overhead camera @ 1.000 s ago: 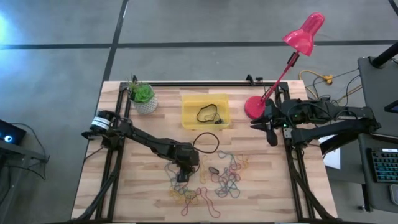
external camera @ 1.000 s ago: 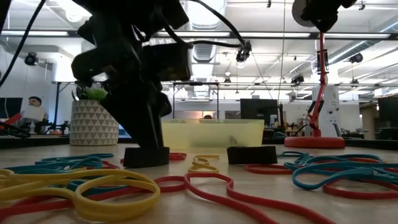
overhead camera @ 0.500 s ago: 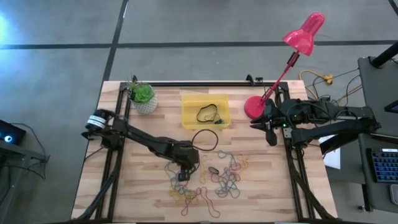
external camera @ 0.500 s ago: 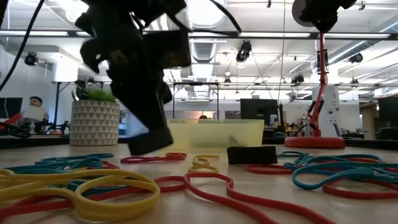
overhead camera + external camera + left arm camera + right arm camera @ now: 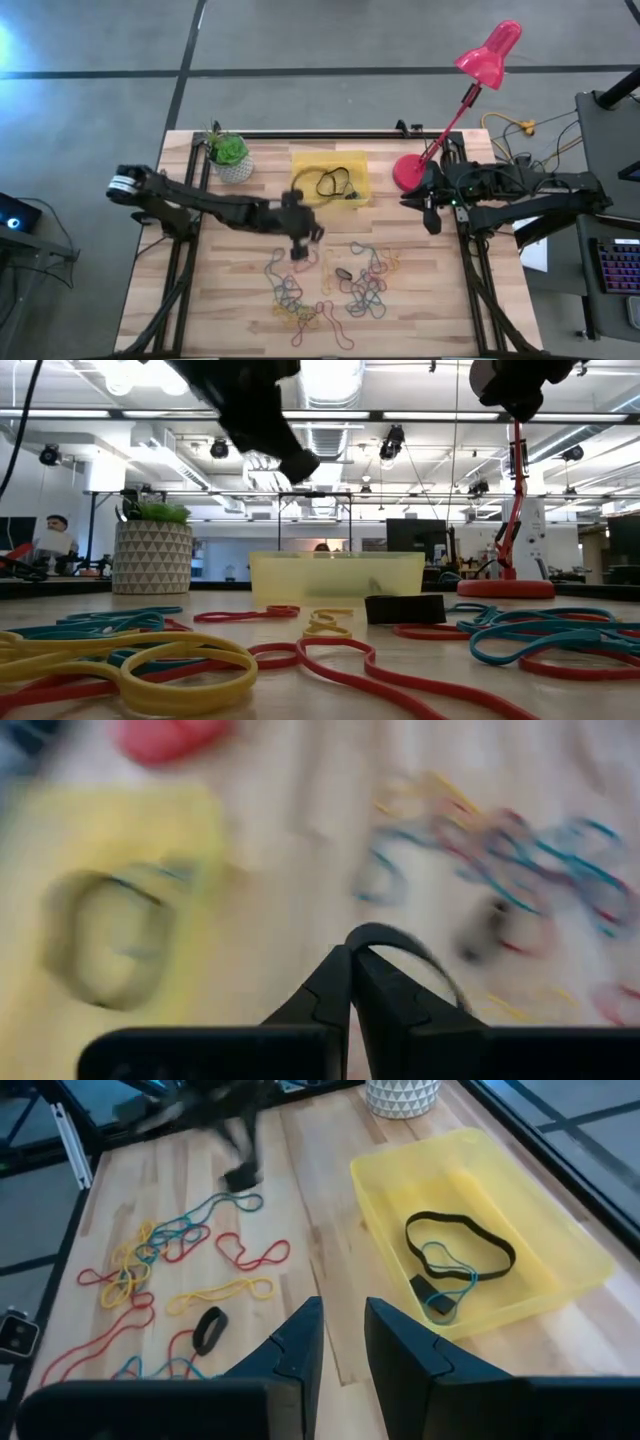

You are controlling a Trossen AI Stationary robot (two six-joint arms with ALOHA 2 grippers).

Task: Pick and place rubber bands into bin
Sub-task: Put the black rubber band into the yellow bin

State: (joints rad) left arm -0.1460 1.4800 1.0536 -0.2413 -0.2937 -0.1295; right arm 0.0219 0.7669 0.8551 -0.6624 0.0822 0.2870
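**Black Band Aloft Beside Yellow Bin**

Hanging above the table with fingers clamped shut on a black rubber band (image 5: pixel 405 948), left gripper (image 5: pixel 300 243). Trailing the band's loop forward off the fingertips. Sitting just beyond, the bin (image 5: pixel 305 185), long axis crosswise. Sprawling below and in front, loose rubber bands (image 5: pixel 330 290). Waiting slightly parted beside the lamp base (image 5: pixel 408 172), right gripper (image 5: pixel 431 214).

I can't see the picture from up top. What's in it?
The left gripper hangs shut over the wooden table, between the yellow bin and a pile of colourful rubber bands. The right gripper waits beside a pink lamp.
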